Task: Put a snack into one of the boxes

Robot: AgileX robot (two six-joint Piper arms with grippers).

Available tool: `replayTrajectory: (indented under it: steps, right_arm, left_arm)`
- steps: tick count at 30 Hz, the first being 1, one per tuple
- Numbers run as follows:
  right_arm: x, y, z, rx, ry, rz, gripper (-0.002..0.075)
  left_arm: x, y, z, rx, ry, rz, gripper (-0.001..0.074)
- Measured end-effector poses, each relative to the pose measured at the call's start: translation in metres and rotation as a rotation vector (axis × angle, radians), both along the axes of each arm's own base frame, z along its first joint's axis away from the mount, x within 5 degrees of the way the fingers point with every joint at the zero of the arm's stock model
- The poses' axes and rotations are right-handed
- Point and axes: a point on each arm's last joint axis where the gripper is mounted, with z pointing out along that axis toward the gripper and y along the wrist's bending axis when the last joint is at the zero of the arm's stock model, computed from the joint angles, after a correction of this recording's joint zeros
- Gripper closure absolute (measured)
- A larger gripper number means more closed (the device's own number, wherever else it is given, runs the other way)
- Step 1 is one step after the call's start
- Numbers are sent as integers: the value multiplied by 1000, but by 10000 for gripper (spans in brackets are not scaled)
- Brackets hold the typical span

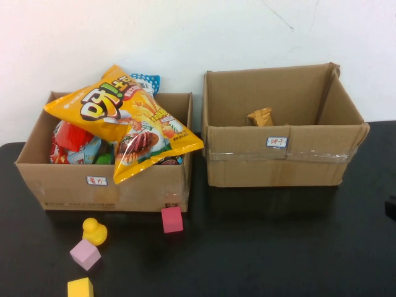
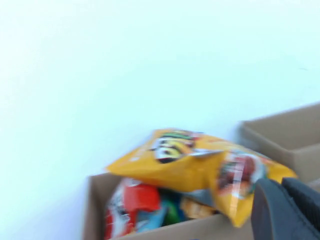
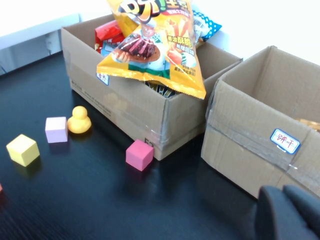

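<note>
One yellow snack bag lies on top of the full left cardboard box, sticking up over its rim; it also shows in the left wrist view and the right wrist view. Red and blue packets fill the box beneath it. The right cardboard box holds one small brown snack. My left gripper is shut and empty, up in front of the left box, out of the high view. My right gripper is shut and empty, high up by the right box's front.
On the black table in front of the left box lie a magenta cube, a yellow duck, a pink cube and a yellow cube. A white wall stands behind the boxes.
</note>
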Motion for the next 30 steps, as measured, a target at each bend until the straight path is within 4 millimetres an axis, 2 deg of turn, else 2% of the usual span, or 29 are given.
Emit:
replayTrajectory:
  steps: [3,7,13,16,18,22,30]
  right_arm:
    - [0,0,0,0,0,0,727]
    - [0,0,0,0,1,2,727]
    - [0,0,0,0,2,3,727]
    - [0,0,0,0,2,3,727]
    - [0,0,0,0,2,3,727]
    - [0,0,0,-1,4,5,727]
    - [0,0,0,-1,4,5,727]
  left_arm:
    - [-3,5,1,-71,-6,54,736]
    - [-8,6,-4,-73,26,63,736]
    - [-6,12,-41,-101,267,137,736]
    - [-5,13,-61,-134,314,159,736]
    - [-5,13,-68,-144,338,160,736]
    - [-7,12,-75,-136,402,155,736]
    - [-7,12,-75,-84,398,151,736]
